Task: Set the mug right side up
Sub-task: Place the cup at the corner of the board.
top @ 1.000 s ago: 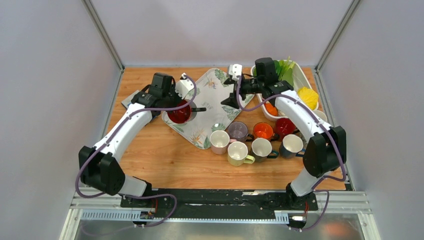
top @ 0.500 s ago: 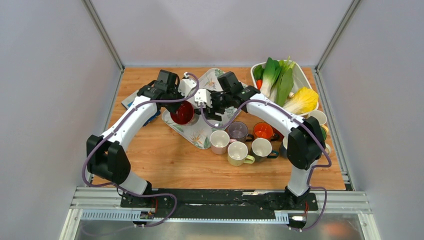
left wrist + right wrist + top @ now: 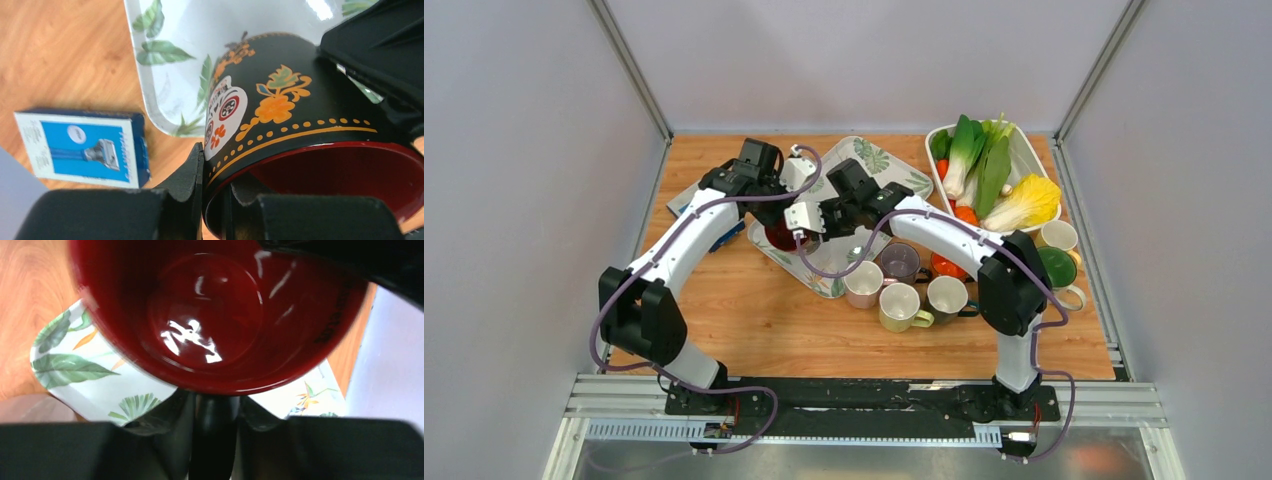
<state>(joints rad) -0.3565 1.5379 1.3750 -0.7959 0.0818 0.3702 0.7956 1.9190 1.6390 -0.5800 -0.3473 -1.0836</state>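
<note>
Left gripper clamps the glossy red-lined mug's rim; right gripper is closing on its handle.

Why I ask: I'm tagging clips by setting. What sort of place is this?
Probably a robot test cell staged like a kitchen: plain grey panels enclose a wooden table, two arms are bolted to a metal rail, and mugs, a leaf-print tray and vegetables serve as props.

No words or numbers can be read. Small print is seen beside a pictured razor on the blue box, too blurred to be made out. On the mug, a painted skull and flowers are shown, plus blurred lettering inside.
</note>
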